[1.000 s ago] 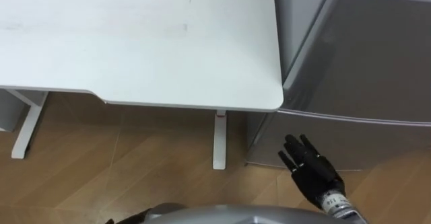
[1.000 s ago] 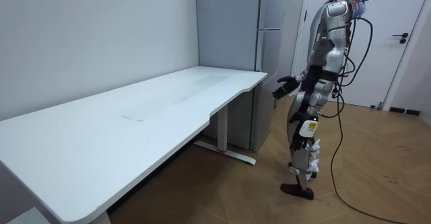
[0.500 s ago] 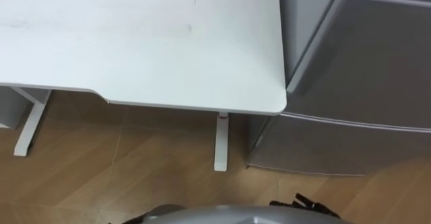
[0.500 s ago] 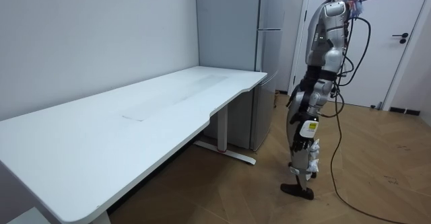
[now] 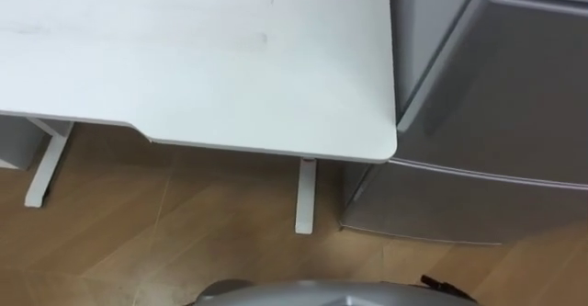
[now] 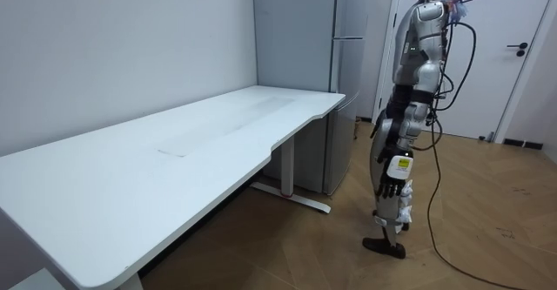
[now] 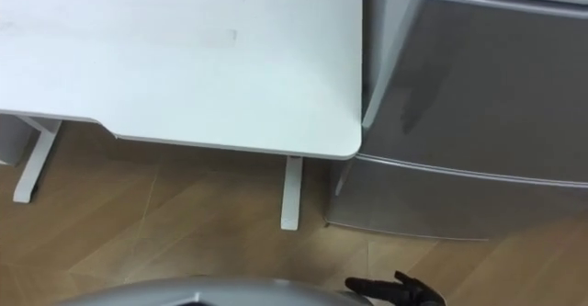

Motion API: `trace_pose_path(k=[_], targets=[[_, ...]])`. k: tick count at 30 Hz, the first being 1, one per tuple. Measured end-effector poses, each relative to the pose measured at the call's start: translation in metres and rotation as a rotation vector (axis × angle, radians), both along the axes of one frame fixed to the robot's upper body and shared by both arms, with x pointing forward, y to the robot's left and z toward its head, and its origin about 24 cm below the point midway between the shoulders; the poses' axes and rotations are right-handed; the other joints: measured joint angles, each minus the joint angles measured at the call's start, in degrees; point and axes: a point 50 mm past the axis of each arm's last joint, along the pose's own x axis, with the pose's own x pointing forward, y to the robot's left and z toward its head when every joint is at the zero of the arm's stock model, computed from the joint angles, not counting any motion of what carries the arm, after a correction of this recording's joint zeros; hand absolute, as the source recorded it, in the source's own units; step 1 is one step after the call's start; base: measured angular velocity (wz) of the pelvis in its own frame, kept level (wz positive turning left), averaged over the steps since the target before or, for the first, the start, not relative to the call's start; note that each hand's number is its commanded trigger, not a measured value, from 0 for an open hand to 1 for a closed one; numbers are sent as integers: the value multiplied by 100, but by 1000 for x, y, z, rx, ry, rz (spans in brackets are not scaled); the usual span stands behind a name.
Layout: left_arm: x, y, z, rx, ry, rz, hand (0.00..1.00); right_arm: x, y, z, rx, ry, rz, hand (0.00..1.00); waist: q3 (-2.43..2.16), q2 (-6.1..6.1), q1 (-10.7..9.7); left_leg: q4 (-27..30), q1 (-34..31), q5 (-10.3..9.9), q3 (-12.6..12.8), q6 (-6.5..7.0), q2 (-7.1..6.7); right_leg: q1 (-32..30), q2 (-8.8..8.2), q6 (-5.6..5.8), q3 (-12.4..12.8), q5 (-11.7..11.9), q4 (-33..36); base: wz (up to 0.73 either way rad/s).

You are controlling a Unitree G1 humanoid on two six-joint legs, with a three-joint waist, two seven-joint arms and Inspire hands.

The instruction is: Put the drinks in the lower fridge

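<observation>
The tall grey metal fridge (image 5: pixel 496 113) stands shut beside the white surface (image 5: pixel 184 58). The robot's right hand (image 7: pixel 404 292) hangs loose-fingered, holding nothing.

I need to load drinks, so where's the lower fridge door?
The lower fridge door is at the right of the eye views, shut, beside the right corner of the white desk.

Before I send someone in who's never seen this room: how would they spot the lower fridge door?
Find the long white table; the tall grey fridge stands at one end. The lower door is the panel beneath the seam at tabletop height, nearest the floor.
</observation>
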Motion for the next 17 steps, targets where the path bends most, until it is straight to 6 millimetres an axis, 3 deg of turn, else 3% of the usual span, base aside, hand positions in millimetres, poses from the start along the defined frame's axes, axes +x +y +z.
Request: trace_pose_path(k=[7, 17], targets=[[3, 1, 0, 6, 19, -58, 0, 0, 0, 0, -3, 6, 11, 0, -3, 15, 0, -11, 8, -1, 4, 2, -9, -4, -3, 4, 51, -15, -2, 0], [7, 0, 0, 15, 52, -120, 0, 0, 1, -1, 9, 46, 20, 0, -46, 55, 4, -2, 4, -3, 13, 6, -15, -14, -4, 5, 95, -15, -2, 0]])
